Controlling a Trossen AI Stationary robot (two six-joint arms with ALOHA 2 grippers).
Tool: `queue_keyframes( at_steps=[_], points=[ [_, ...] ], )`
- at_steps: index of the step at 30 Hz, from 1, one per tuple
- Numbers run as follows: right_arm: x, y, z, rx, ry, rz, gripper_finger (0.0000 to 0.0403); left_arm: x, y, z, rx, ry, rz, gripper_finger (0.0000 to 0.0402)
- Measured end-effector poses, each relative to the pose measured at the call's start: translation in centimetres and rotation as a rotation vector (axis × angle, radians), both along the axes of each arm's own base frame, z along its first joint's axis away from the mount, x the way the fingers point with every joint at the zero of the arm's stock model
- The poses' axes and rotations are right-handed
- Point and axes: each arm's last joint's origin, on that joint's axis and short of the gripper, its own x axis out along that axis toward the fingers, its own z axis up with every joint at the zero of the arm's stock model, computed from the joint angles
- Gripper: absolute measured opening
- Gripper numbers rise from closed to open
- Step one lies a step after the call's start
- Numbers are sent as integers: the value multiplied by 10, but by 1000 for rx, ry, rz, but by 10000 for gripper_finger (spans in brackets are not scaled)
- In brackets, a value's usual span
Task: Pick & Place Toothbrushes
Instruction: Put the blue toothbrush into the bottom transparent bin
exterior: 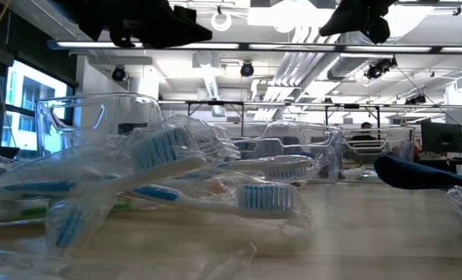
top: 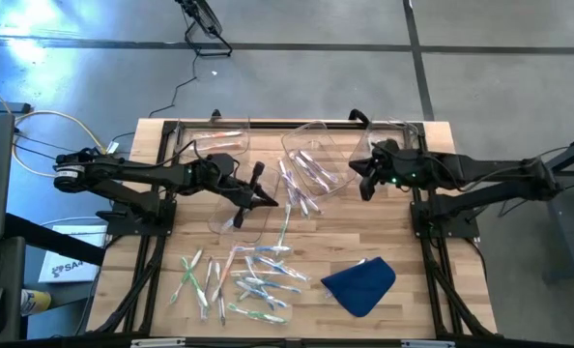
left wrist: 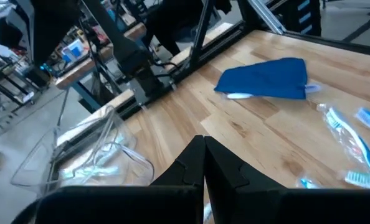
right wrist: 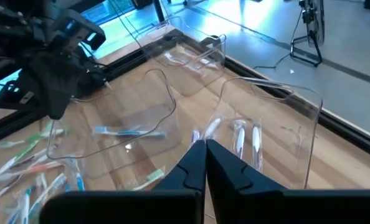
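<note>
Both arms hang empty with jaws pressed together, the left gripper (top: 258, 184) nearer than the right gripper (top: 367, 186) to the loose toothbrushes (top: 253, 275), which lie scattered toward the table's near edge, long axes pointing every way.

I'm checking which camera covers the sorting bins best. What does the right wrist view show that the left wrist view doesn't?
Only the right wrist view: the right gripper shut above a clear bin holding toothbrushes, plus the left arm farther off.

Only the left wrist view: the blue cloth on the table, past the shut left gripper.

Both: clear bins, wrapped toothbrushes and wooden tabletop.
</note>
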Motion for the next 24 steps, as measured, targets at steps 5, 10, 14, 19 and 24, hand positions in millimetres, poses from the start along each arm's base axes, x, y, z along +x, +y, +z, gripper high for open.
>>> queue_keyframes(
  at_steps=[5, 10, 14, 19, 24],
  points=[
    [0, 12, 0, -21, -6, 6, 3, -6, -1, 7, -5, -15, 6, 0],
    [-2, 25, 0, -47, -6, 21, 3, -19, -7, 17, 23, -26, 22, 0],
    [-4, 40, 0, -72, -12, 58, 3, -33, -19, 25, 98, -21, 72, 0],
    [-7, 58, -8, -114, -14, 97, 3, -45, -36, 30, 128, -10, 92, 0],
    [-7, 75, -34, -145, -60, 137, 3, -50, -53, 30, 113, 5, 58, 0]
  ],
)
